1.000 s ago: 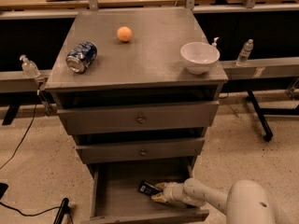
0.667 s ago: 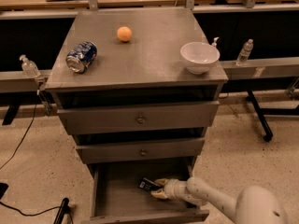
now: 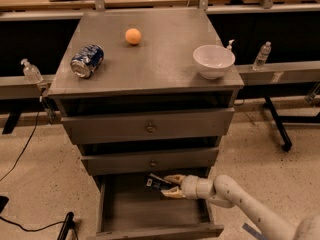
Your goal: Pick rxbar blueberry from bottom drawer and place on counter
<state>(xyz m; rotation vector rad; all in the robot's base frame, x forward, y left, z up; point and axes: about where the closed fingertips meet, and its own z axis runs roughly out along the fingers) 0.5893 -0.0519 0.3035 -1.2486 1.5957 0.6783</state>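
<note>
The rxbar blueberry point(image 3: 157, 182), a small dark bar with blue and white print, hangs tilted high above the floor of the open bottom drawer point(image 3: 159, 231), near its back. My gripper point(image 3: 170, 186) reaches in from the right and is shut on the bar's right end, one finger above it and one below. My pale arm point(image 3: 235, 196) runs off to the lower right. The grey counter point(image 3: 165, 59) tops the cabinet, above the two shut knobbed drawers.
On the counter lie a blue-and-silver soda can point(image 3: 87, 60) on its side at the left, an orange ball point(image 3: 133, 36) at the back and a white bowl point(image 3: 213, 60) at the right. Small bottles point(image 3: 262, 55) stand on side rails. A black cable point(image 3: 20, 154) crosses the floor at the left.
My gripper has risen from the drawer floor, and the bar has come up with it, now close under the middle drawer's front.
</note>
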